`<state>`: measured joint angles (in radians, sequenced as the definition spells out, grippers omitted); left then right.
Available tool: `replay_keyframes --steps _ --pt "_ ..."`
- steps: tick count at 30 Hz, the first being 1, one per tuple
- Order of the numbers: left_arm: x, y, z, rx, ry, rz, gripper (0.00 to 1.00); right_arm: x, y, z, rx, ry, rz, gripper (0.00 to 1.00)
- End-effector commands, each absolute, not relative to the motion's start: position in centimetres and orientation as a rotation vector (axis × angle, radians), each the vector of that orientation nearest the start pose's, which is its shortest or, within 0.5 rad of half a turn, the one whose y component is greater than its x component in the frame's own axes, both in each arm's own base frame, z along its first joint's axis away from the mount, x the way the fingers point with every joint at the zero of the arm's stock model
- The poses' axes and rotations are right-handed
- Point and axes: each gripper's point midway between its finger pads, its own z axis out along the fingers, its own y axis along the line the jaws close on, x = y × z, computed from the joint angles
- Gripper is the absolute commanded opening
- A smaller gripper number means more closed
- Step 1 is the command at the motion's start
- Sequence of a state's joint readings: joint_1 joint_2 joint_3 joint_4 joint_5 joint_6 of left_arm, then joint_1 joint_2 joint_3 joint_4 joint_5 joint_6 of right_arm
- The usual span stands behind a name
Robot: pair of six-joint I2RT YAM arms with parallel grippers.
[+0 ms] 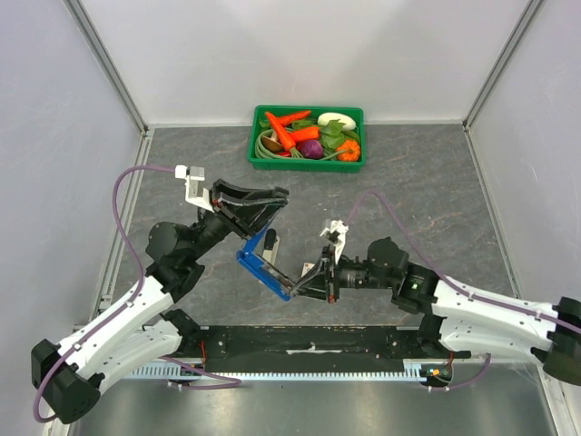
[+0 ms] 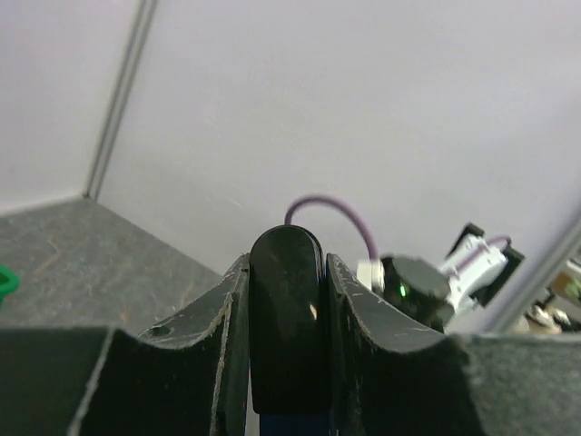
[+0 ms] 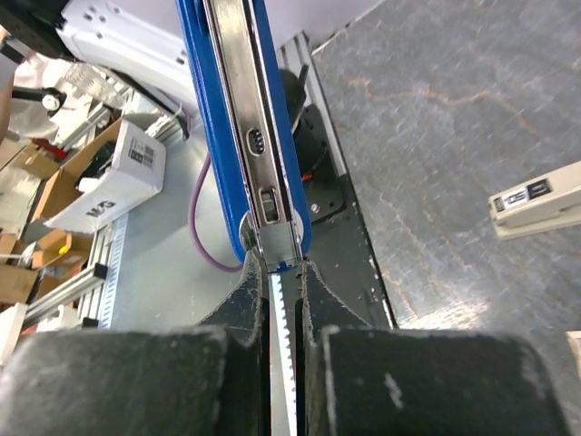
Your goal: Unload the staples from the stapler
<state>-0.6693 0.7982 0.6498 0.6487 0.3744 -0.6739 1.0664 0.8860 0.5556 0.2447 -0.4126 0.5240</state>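
A blue stapler (image 1: 263,271) with a silver metal magazine (image 3: 256,136) hangs tilted above the table between both arms, opened out. My left gripper (image 1: 268,202) is shut on the stapler's black top arm (image 2: 286,309), which fills the gap between the fingers in the left wrist view. My right gripper (image 1: 304,283) is at the stapler's lower end. In the right wrist view its nearly closed fingertips (image 3: 250,277) pinch the end of the magazine. I cannot see any staples inside the magazine.
A small pale bar with a label (image 3: 540,202) lies on the grey table just beyond the stapler (image 1: 271,245). A green basket (image 1: 257,136) of toy vegetables stands at the back middle. White walls enclose the table; a black rail runs along the near edge.
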Motion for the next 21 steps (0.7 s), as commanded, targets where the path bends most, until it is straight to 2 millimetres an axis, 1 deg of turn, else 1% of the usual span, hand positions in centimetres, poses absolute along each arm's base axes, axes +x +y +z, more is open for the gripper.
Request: replay_keyframes --steps 1,5,7,10,14,18,19,20,21 --pt "21.0 -23.3 43.7 0.149 1.001 -1.303 0.02 6.3 35.0 26.5 -0.89 1.586 1.606 0.0" --pt "21.6 -23.7 43.3 0.13 1.001 -1.29 0.02 6.8 36.3 27.2 -0.885 1.575 1.599 0.0" --pt "22.0 -24.1 42.9 0.133 1.011 -1.289 0.02 7.3 36.8 27.7 -0.882 1.566 1.579 0.0" --pt "22.3 -24.7 42.4 0.142 1.028 -1.293 0.02 7.9 37.3 27.8 -0.9 1.573 1.527 0.0" --pt "22.5 -25.1 41.9 0.169 1.048 -1.275 0.02 9.1 37.2 27.7 -0.94 1.611 1.401 0.0" --pt "22.4 -24.8 41.8 0.188 1.059 -1.237 0.02 10.2 36.4 28.4 -0.971 1.628 1.274 0.0" --pt "22.4 -24.8 41.7 0.193 1.068 -1.227 0.02 10.4 36.1 29.1 -0.973 1.617 1.247 0.06" --pt "22.4 -24.8 41.8 0.199 1.068 -1.222 0.02 10.7 35.6 29.0 -0.981 1.641 1.208 0.14" --pt "22.4 -24.8 41.7 0.205 1.073 -1.218 0.02 11.0 35.3 29.4 -0.982 1.644 1.174 0.2"
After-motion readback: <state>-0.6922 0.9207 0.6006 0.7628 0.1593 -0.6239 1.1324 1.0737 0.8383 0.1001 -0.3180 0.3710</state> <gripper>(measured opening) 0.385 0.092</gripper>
